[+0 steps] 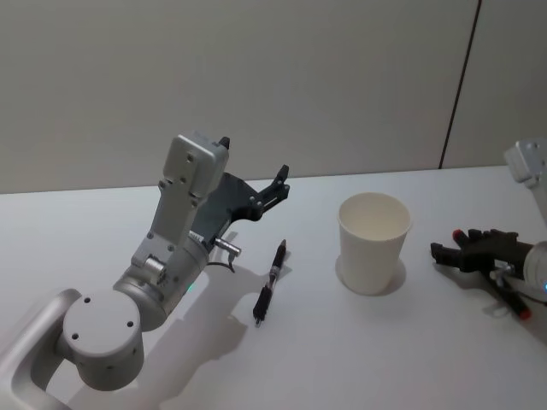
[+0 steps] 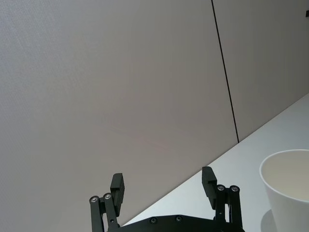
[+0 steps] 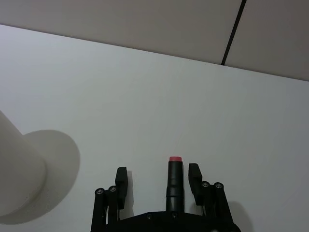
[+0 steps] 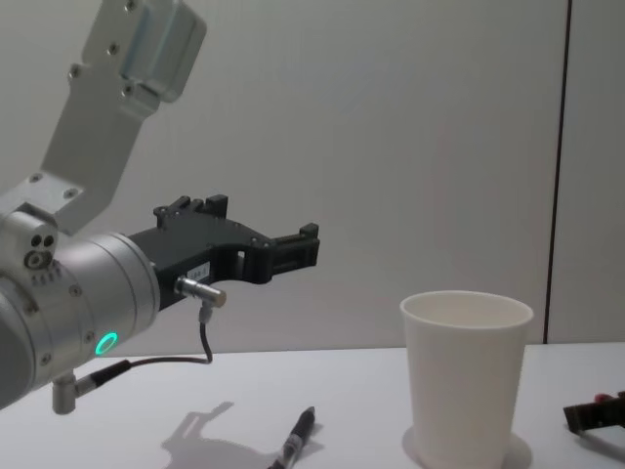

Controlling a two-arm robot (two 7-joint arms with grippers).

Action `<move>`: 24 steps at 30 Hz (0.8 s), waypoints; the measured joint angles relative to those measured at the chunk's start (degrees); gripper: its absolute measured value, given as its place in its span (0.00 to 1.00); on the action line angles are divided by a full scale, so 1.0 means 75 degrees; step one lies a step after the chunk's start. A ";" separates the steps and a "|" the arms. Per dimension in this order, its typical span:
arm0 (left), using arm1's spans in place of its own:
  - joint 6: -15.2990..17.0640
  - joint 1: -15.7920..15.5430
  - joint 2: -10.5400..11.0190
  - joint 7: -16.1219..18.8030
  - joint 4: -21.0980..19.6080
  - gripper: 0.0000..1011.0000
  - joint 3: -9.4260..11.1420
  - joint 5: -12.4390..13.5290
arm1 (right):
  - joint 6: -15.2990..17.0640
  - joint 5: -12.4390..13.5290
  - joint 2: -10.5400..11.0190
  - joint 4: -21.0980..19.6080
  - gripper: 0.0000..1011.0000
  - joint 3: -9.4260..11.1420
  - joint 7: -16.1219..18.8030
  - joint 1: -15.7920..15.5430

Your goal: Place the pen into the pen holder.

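A black pen (image 1: 270, 282) lies flat on the white table, left of the pen holder (image 1: 373, 242), a white paper cup standing upright. My left gripper (image 1: 254, 156) hangs open in the air above and behind the pen, its fingers pointing toward the wall. In the left wrist view its fingers (image 2: 118, 187) stand wide apart with nothing between them, and the pen holder (image 2: 289, 193) shows beyond. My right gripper (image 1: 449, 243) rests low on the table right of the cup, open. A black rod with a red tip (image 3: 175, 181) shows between its fingers, untouched.
The white table (image 1: 102, 231) ends at a grey wall with a dark vertical seam (image 1: 457, 85). In the chest view the pen (image 4: 298, 442) lies near the front edge, left of the cup (image 4: 467, 376).
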 joint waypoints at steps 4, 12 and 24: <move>0.0000 0.0000 0.0000 0.0000 0.0000 0.99 0.0000 0.0000 | -0.0001 0.0003 -0.0002 0.0002 0.75 -0.0003 -0.0004 -0.0001; 0.0000 0.0000 0.0000 0.0000 0.0000 0.99 0.0000 0.0000 | -0.0002 0.0011 -0.0007 0.0006 0.71 -0.0006 -0.0006 -0.0004; 0.0000 0.0000 0.0000 0.0000 0.0000 0.99 0.0000 0.0000 | -0.0002 0.0014 -0.0009 0.0007 0.63 -0.0012 -0.0005 -0.0009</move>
